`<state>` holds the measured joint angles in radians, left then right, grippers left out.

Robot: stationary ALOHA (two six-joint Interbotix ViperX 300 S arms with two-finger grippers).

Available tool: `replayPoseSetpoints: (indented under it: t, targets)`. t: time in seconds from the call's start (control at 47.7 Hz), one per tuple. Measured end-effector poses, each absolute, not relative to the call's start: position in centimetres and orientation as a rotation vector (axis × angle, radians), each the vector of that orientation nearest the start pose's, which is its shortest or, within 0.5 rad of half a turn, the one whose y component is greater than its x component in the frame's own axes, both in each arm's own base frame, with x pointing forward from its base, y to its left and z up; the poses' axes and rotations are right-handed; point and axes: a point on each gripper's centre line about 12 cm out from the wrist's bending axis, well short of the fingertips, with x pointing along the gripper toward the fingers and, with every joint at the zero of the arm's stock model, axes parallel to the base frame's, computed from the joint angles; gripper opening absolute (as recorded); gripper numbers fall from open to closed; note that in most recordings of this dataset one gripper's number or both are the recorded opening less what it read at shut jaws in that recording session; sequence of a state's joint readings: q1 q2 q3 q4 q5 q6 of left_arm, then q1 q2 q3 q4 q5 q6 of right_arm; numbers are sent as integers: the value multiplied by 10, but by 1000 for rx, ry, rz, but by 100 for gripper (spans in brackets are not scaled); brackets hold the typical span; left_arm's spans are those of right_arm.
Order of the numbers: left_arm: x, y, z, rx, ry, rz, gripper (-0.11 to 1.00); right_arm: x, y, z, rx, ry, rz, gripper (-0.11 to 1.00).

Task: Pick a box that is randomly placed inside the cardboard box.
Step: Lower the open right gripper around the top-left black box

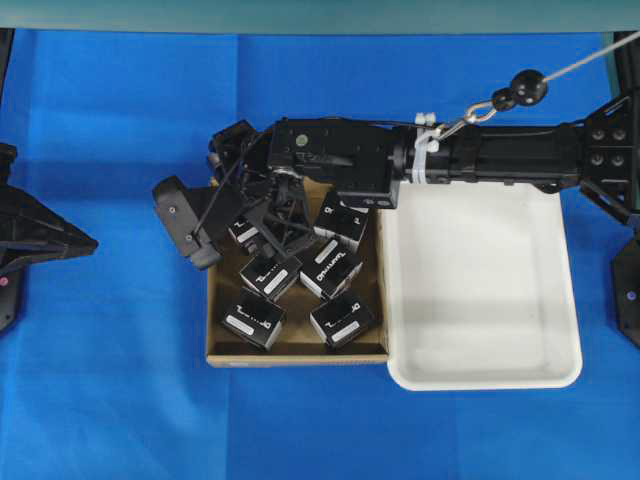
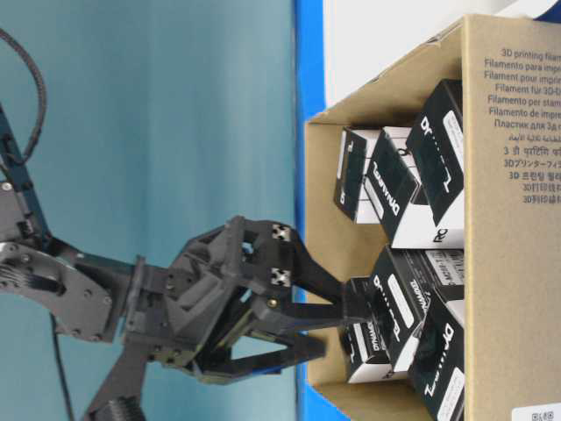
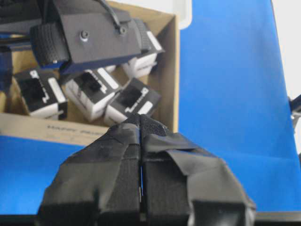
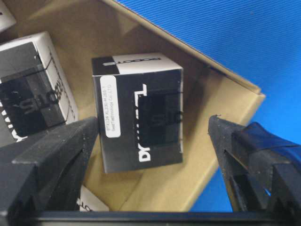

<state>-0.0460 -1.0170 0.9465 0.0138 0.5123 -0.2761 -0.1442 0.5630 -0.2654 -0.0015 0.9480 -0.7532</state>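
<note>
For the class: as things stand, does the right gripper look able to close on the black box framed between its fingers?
Probably yes. The right gripper is open, with the box lying between its fingers and nothing lying on top of it. The cardboard box wall runs close to the right-hand finger, which might crowd it.

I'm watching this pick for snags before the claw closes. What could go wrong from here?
1. The open right claw straddles one box near the cardboard box's corner; its outer finger sits by the wall and might catch it.
2. Neighbouring boxes lie close, so the inner finger could nudge or pinch one too.
3. The box lies nearly square to the claw, but it may still twist when squeezed.
</note>
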Motion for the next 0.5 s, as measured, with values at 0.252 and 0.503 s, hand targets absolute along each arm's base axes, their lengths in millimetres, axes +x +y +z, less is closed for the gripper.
replayPoseSetpoints:
  t: [0.252, 0.503]
  targets:
    - [182, -8, 306, -248, 442, 20, -7, 531, -76, 138, -556, 1235, 355, 98]
    - [182, -8, 306, -248, 443, 18, -7, 533, -75, 133, -544, 1236, 360, 98]
